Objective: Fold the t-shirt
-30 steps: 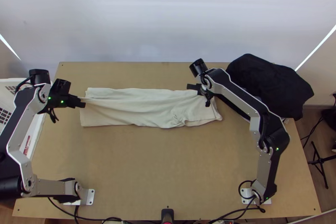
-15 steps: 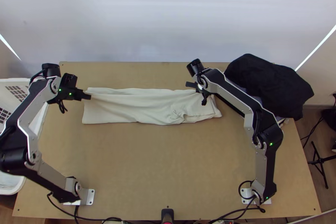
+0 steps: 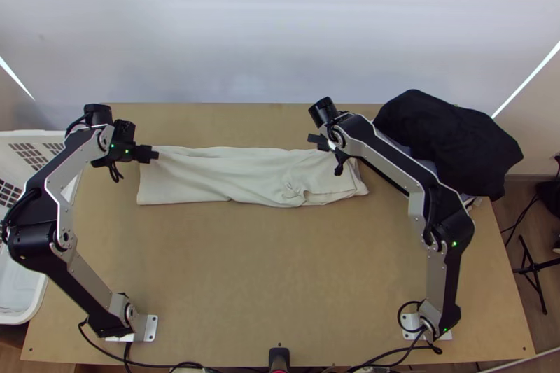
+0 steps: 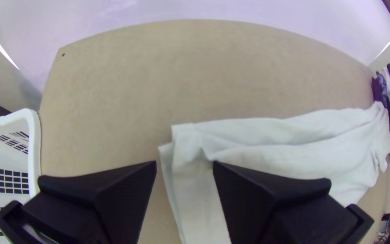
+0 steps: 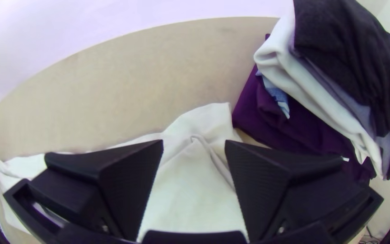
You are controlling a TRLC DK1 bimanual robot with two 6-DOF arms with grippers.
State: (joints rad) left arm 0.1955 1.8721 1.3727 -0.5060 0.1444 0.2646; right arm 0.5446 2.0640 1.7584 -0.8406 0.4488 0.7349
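Item: one off-white cloth t-shirt (image 3: 224,173), lying on the light wooden surface (image 3: 280,268) as a long, narrow folded strip, its ends near the two pincers; presumably laid crosswise so that each can tend one end. Left pincer (image 4: 185,161): released, black fingers parted above the neater, squarer end, having just laid down that edge. Right pincer (image 5: 194,141): released, fingers apart over the creased end, where a ridge of cloth probably wants smoothing or gripping. Outward of the left pincer: one white plastic basket with slotted walls (image 4: 34,149), likely a laundry store. Outward of the right pincer: one stack of garments, a black one (image 5: 353,54) uppermost and a purple one (image 5: 290,122) beneath, perhaps set aside to leave working room. Markings: a small white scrap (image 5: 345,158) at the purple cloth, possibly a label; wording not legible.
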